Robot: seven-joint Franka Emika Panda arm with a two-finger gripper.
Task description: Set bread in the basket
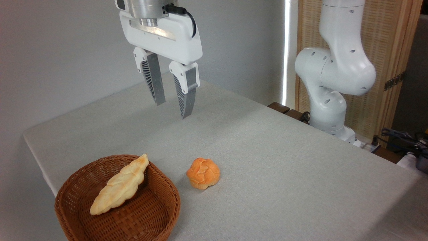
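Observation:
The long pale-yellow braided bread (118, 185) lies slanted inside the round reddish-brown wicker basket (157, 214) at the lower left. Its browned upper tip rests against the basket's far rim. My gripper (171, 110) hangs high above the table, up and to the right of the basket, well clear of the bread. Its two ribbed fingers (152, 82) point down with a gap between them, open and holding nothing.
A small round orange knotted bun (203, 173) sits on the grey tablecloth (284, 174) just right of the basket. The arm's white base (329, 110) stands at the table's far right edge, with cables (399, 135) beyond it.

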